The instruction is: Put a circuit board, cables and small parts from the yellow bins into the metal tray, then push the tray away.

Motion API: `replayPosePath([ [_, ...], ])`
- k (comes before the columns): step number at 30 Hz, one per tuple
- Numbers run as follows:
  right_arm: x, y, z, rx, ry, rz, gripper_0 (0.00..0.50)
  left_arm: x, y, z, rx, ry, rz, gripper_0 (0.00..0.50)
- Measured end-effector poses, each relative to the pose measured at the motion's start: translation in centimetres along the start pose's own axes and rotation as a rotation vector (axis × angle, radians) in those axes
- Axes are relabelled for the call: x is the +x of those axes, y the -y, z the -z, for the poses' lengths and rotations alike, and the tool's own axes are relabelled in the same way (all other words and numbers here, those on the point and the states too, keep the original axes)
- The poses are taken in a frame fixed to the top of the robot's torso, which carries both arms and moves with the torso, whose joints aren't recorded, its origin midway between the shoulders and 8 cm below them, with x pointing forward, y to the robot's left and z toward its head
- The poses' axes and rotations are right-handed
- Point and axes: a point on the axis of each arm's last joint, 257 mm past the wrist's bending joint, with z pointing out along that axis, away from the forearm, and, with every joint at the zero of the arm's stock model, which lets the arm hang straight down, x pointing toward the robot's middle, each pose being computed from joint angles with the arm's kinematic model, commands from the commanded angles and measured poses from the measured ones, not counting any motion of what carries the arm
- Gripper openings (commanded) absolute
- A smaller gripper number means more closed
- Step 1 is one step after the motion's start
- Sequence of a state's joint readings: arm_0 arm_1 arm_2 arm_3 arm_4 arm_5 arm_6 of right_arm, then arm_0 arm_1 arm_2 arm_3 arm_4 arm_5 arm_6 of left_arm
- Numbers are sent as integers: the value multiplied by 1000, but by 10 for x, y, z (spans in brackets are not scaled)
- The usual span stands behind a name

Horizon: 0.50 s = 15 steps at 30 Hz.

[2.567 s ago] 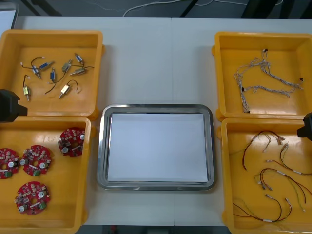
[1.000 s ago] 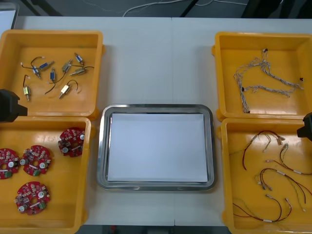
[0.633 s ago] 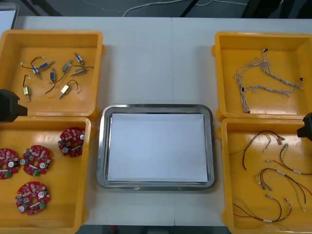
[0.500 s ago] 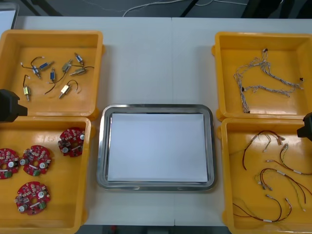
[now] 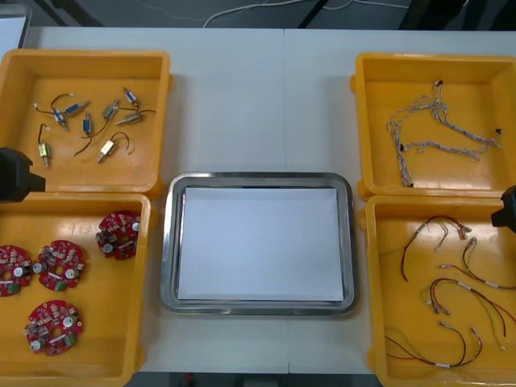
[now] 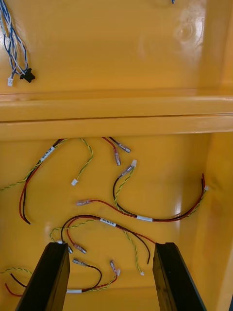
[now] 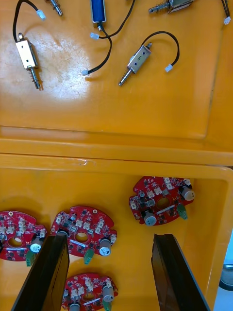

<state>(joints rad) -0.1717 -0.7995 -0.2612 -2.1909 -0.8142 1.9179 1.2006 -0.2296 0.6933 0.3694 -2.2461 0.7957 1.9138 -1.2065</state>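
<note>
The left gripper [image 7: 110, 240] hangs wide open and empty above the circuit boards [image 7: 92, 226] in a yellow bin [image 7: 97, 187]. The right gripper [image 6: 110, 245], equally open and empty, hovers above the red and yellow cables [image 6: 138, 217]. I think the left one should descend straight and close on one board's rim only, then go to the metal tray [image 5: 258, 176].

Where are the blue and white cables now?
Front view: blue and white cables lie in the far right yellow bin, behind the bin of red and yellow cables.
</note>
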Motion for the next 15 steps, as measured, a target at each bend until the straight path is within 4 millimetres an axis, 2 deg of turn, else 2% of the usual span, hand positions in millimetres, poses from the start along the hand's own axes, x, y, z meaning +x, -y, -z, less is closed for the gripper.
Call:
replayPosePath([
  [9, -3, -6, 9, -37, 20, 17, 500, 5, -1, -2, 0, -11, 3, 500],
  [15, 2, -2, 7, -32, 13, 262, 500, 5, 0, -2, 4, -12, 1, 500],
])
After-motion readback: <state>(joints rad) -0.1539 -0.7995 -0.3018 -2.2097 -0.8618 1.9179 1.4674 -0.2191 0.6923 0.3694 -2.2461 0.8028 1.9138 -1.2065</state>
